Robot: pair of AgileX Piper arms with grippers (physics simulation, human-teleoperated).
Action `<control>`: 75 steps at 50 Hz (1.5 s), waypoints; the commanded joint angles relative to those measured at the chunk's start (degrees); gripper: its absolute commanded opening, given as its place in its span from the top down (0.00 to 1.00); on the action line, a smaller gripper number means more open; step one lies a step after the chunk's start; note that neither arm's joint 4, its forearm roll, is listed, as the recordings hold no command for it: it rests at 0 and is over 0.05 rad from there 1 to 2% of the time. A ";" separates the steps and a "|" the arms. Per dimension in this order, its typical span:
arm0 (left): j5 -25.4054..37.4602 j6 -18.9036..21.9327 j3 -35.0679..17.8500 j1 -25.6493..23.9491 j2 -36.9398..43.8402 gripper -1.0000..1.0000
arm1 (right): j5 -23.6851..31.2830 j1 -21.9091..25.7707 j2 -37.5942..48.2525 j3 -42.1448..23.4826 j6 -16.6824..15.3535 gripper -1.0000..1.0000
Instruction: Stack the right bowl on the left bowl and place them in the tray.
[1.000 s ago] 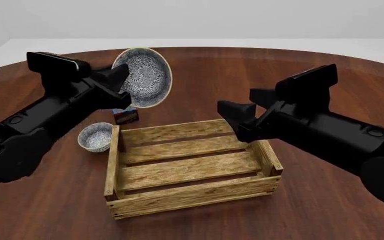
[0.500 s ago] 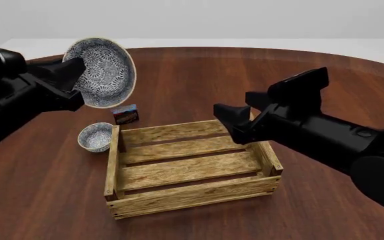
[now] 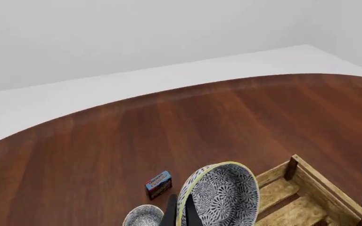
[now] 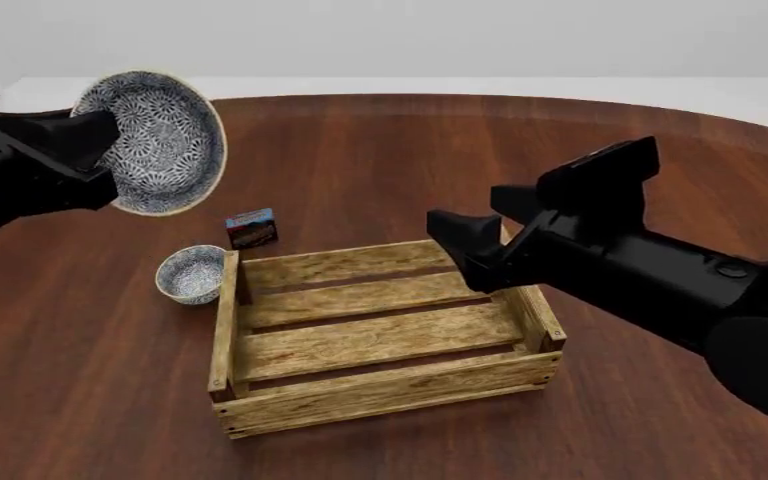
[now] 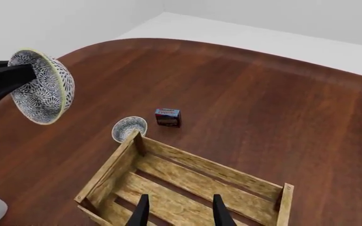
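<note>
I am working over a round, dark wooden table (image 4: 398,140) set in a plain white room. My left gripper (image 4: 91,150) is clamped on the rim of the large bowl (image 4: 151,140), one finger inside and one outside, and holds it tipped on its side high above the table's left part, with the patterned inside facing the right arm. In the left wrist view the same bowl (image 3: 222,197) fills the lower middle, its pale yellow-green rim edge-on between the dark fingers (image 3: 170,214).

My right gripper (image 5: 177,212) has its jaws apart with nothing between them; in the right wrist view the two fingers frame the slatted floor of the tray (image 5: 187,181), above which it hovers. In the front view the right gripper (image 4: 471,245) hangs over the tray's far right corner.

The tray (image 4: 371,335) sits on the table in the middle foreground, with only bare slats visible inside. The small bowl (image 4: 195,275) stands upright on the table just outside the tray's far left corner, close to the corner post; I cannot tell whether it touches. The held bowl is well above it and a little nearer the front. Just behind the small bowl and the tray's far edge sits a small dark red-and-blue box (image 4: 251,229), apart from both.
</note>
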 commanded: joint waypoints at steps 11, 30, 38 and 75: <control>3.18 -0.71 -2.02 6.89 4.50 1.00 | 0.56 0.28 -1.24 0.29 -0.12 0.00; -3.50 -3.66 1.47 10.81 11.58 1.00 | 0.29 0.30 -0.89 0.28 -0.39 0.00; -6.52 -4.82 2.99 11.56 14.22 1.00 | 0.25 0.35 -0.55 0.16 -0.39 0.00; -13.32 -6.96 6.71 14.77 23.41 1.00 | -0.52 0.42 1.12 0.22 -0.67 0.00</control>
